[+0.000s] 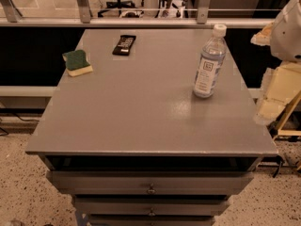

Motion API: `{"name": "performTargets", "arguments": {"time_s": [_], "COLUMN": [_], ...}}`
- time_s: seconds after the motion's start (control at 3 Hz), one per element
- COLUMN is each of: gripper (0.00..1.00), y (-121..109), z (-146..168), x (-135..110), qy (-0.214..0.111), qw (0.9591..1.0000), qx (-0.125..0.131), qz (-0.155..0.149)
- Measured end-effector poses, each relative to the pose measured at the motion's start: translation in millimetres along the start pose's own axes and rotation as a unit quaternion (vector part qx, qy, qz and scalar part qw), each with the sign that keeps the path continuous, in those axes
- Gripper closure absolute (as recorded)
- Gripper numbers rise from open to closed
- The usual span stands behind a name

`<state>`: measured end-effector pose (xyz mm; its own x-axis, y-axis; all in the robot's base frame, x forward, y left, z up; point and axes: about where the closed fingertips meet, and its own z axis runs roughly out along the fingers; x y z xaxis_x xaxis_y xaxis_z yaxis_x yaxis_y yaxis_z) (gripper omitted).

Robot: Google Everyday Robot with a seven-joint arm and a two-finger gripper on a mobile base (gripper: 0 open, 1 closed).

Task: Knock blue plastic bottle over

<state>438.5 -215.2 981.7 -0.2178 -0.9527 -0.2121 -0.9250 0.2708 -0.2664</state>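
Note:
The blue plastic bottle (209, 62) stands upright on the right side of the grey table top (141, 107). It is clear and blue-tinted, with a white cap and a pale label bearing a small square logo. My gripper (276, 94), pale yellow below a white arm housing (288, 29), hangs just off the table's right edge. It is to the right of the bottle, about level with the bottle's lower half, and apart from it.
A green and yellow sponge (77, 62) lies at the back left of the table. A dark flat packet (124, 44) lies at the back centre. Drawers (150, 182) sit under the table front. A railing and glass (141, 13) run behind the table.

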Motion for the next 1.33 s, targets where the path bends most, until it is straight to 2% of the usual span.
{"name": "performTargets", "arguments": {"time_s": [0.33, 0.67, 1.0, 1.33], "gripper": [0.0, 0.0, 0.0, 0.0], "y": [-3, -27, -66, -89], "z": [-2, -1, -3, -1], "x": [-2, 1, 14, 12], "qy": [-0.005, -0.047, -0.121, -0.215], "qw": [0.9999, 0.998, 0.9873, 0.9644], "qx": [0.007, 0.019, 0.042, 0.063], "qz": [0.007, 0.038, 0.094, 0.141]}}
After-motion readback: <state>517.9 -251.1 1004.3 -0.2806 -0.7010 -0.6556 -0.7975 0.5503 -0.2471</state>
